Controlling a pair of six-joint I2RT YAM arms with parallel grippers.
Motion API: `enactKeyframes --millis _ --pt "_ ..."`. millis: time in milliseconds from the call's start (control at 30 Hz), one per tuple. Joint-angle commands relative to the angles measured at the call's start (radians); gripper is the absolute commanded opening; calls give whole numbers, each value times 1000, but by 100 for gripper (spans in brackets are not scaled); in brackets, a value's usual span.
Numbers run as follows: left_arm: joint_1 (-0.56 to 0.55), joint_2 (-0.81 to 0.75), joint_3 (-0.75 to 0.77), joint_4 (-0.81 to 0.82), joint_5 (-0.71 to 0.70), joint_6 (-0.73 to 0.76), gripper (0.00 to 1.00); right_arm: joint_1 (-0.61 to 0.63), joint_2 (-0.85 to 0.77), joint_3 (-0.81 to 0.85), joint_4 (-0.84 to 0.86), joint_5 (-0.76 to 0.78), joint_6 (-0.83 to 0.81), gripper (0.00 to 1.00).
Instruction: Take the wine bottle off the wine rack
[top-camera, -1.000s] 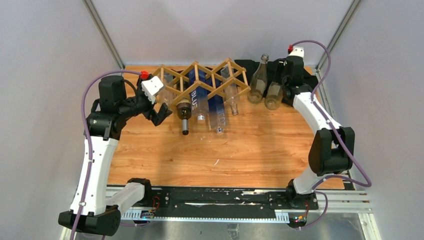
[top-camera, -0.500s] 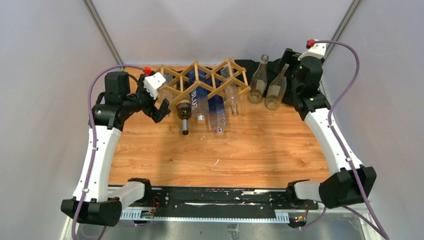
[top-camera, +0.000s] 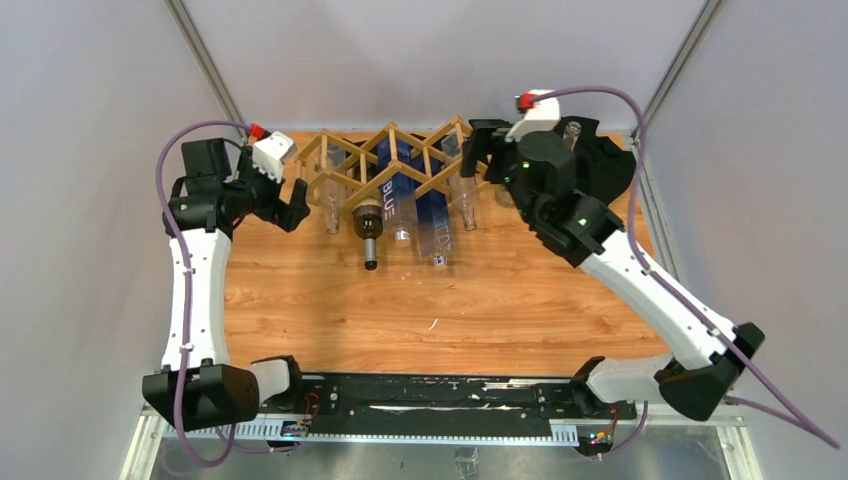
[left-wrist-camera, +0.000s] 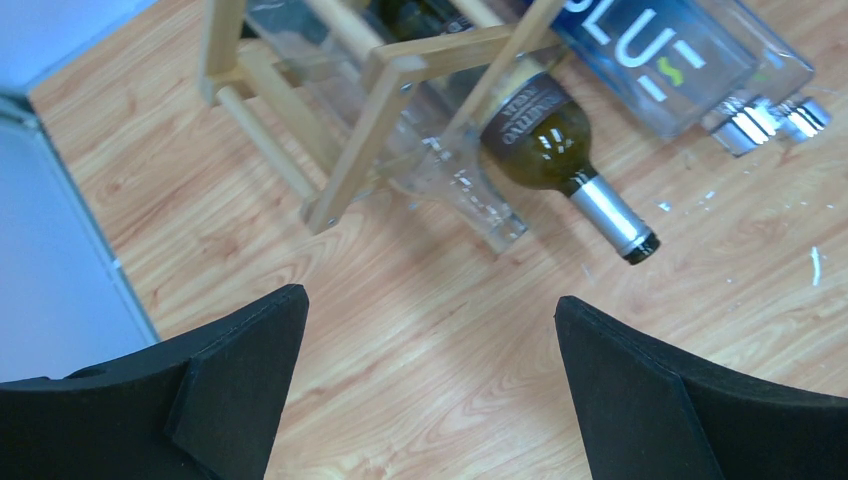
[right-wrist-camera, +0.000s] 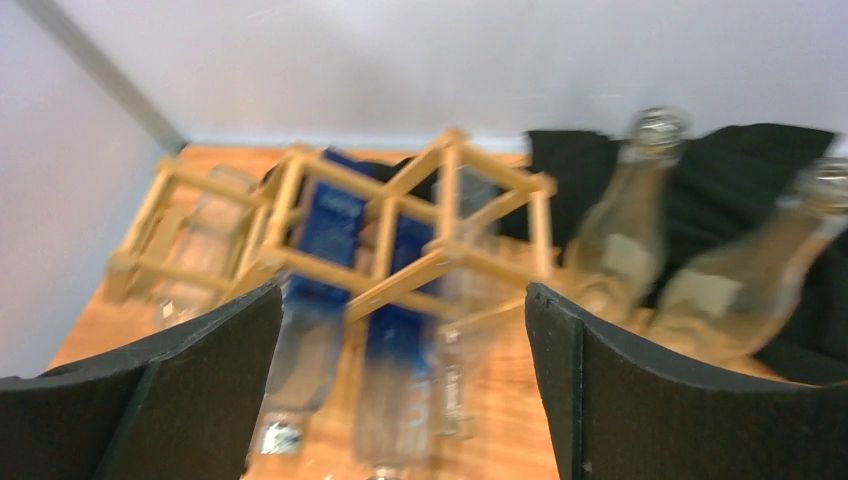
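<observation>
Top external shows the wine rack (top-camera: 391, 130) along the bench's (top-camera: 450, 300) far edge, the wine bottle (top-camera: 368, 222) lying in it, neck nearward. Left pincer (top-camera: 290, 207) and right pincer (top-camera: 482, 150) flank its ends, both released.

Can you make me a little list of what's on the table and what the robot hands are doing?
Rack: wooden wine rack, bottles lying in it
Bottles seen: dark green wine bottle, clear bottle lettered BLUE, plain clear bottle
Left gripper: open, empty, by the rack's left end
Right gripper: open, empty, facing the rack's right end
</observation>
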Motion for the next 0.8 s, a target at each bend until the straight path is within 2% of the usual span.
enactKeyframes --millis 0,300,467,767 --pt "80 5 -4 6 24 17 100 142 117 97 -77 -15 59 94" --pt "215 -26 -89 -6 82 105 100 317 526 403 -131 -215 120 94" --pt "232 -38 -131 -17 74 176 100 332 769 631 -221 -307 171 91" --pt "267 -28 -142 -16 84 266 100 328 997 821 -255 -303 225 88"
